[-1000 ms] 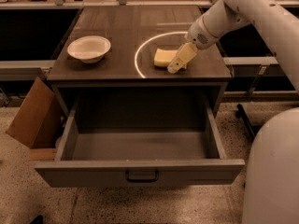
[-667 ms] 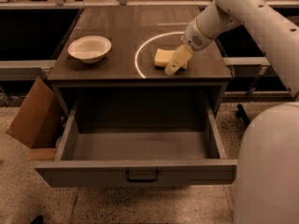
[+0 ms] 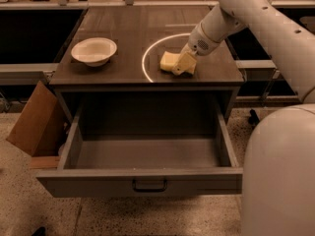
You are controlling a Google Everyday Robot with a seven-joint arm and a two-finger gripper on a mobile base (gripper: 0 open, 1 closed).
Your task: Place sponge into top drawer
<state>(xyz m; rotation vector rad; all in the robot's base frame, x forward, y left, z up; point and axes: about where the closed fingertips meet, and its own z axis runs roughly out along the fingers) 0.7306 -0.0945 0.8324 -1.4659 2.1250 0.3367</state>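
Touching sponge [image 3: 168,60] on cabinet top [image 3: 123,26] behind open top drawer [image 3: 98,182]: pincer [image 3: 184,65], grip indiscernible.

Dim brownish light; a bright ring [image 3: 143,64] glares on the bench [image 3: 123,26] beside the end effector [image 3: 185,64] (low over its right half), and shadow fills the back of the top drawer [image 3: 147,180].

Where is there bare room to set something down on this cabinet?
The whole top drawer floor is bare. On the tabletop, free patches lie between the white bowl and the sponge, and behind both. The right front is crowded: the pincer sits at the sponge.
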